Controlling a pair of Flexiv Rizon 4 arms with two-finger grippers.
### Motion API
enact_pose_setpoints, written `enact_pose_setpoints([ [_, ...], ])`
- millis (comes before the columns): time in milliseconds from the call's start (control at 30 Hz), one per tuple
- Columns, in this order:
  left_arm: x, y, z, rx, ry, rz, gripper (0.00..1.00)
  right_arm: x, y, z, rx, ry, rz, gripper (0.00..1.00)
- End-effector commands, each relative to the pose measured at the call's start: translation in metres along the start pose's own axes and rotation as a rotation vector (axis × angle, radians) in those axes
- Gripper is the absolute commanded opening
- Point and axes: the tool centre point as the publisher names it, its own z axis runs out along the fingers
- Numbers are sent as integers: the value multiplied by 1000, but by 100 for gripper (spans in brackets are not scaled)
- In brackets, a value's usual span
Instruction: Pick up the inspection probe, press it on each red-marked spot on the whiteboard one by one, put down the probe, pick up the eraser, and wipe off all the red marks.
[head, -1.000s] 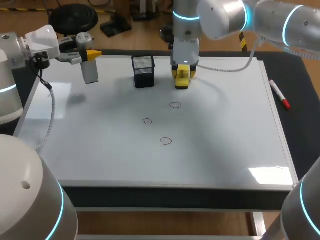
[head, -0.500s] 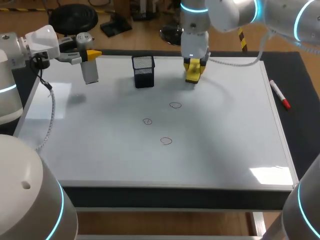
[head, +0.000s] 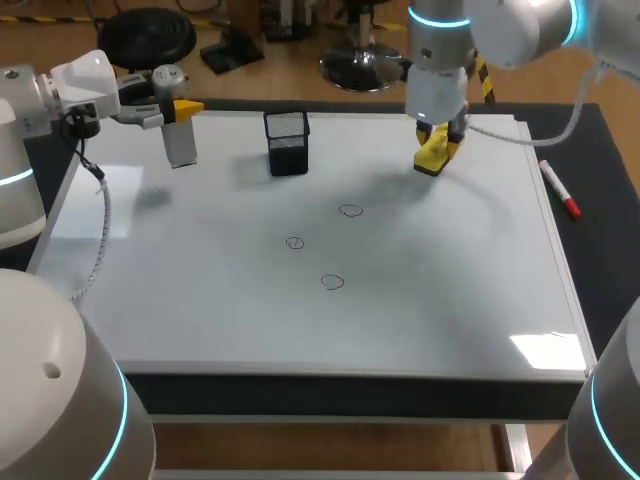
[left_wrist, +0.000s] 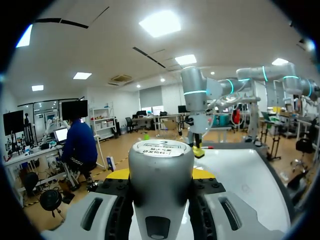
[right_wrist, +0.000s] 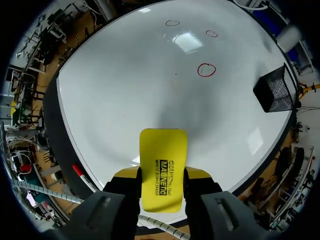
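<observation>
The whiteboard (head: 190, 300) covers the table and bears three small red circles (head: 350, 210), (head: 294, 243), (head: 332, 282). My right gripper (head: 437, 148) hangs over the board's far right part, shut on the yellow eraser (head: 431, 160). In the right wrist view the eraser (right_wrist: 162, 167) sits clamped between the fingers of the gripper (right_wrist: 161, 176), with the red circles (right_wrist: 206, 70) ahead. My left gripper (head: 178, 108) stays above the far left corner, shut on the grey inspection probe (head: 180, 146). The probe (left_wrist: 161, 185) fills the left wrist view, held upright.
A black mesh holder (head: 287, 142) stands at the back of the board, between the two grippers. A red-capped marker (head: 559, 189) lies on the dark mat just off the board's right edge.
My right gripper has carried the eraser to the right, away from the mesh holder toward the board's far right. The left arm and probe have not moved.
</observation>
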Motion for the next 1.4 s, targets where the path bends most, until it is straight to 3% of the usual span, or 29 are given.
enact_pose_setpoints([
  [33, 0, 0, 0, 2, -1, 2, 0, 42, 6, -1, 15, -17, 37, 0],
  [267, 0, 0, 0, 2, -1, 2, 0, 74, 10, 8, -27, -23, 147, 0],
  [500, 0, 0, 0, 2, -1, 2, 0, 92, 12, 16, -58, -7, 252, 0],
  [1400, 0, 0, 0, 2, -1, 2, 0, 93, 12, 15, -62, 14, 271, 0],
])
